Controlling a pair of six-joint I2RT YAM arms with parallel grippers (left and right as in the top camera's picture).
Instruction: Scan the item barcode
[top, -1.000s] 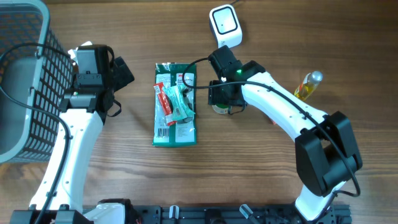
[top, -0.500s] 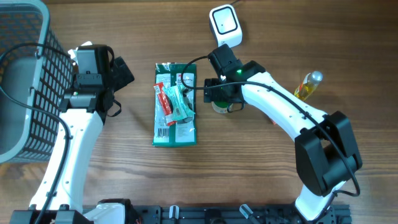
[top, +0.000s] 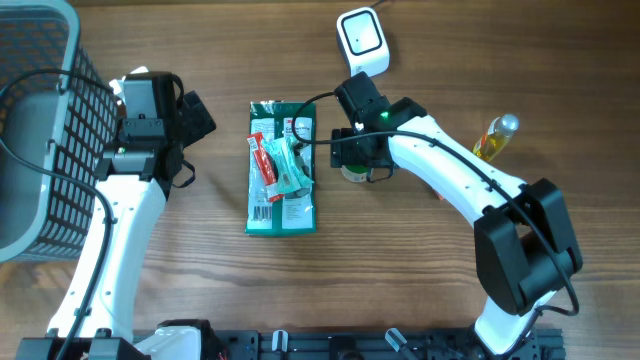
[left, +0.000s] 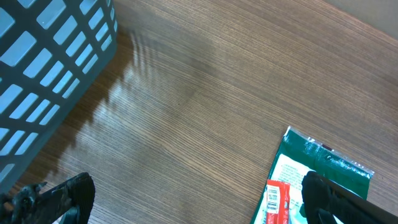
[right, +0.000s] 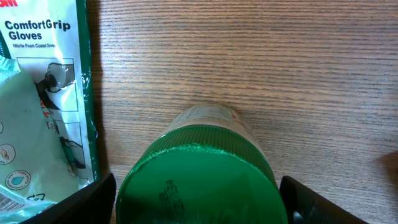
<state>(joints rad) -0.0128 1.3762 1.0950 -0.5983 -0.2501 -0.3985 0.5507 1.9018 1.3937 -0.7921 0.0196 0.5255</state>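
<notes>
A jar with a green lid (right: 199, 180) stands upright on the wooden table, right of a green glove package (top: 282, 170). My right gripper (right: 196, 202) hangs over the jar, open, one finger on each side of the lid with a thin gap at each. From overhead the right gripper (top: 352, 160) hides most of the jar (top: 352, 175). The white barcode scanner (top: 361, 36) sits at the back, beyond the jar. My left gripper (left: 196, 205) is open over bare wood, left of the package (left: 323, 168).
A dark mesh basket (top: 40, 120) fills the far left. Small red and teal sachets (top: 275, 160) lie on the glove package. A yellow bottle (top: 495, 137) stands at the right.
The right gripper's fingers have spread a little around the jar lid. The left arm and the objects have not moved.
</notes>
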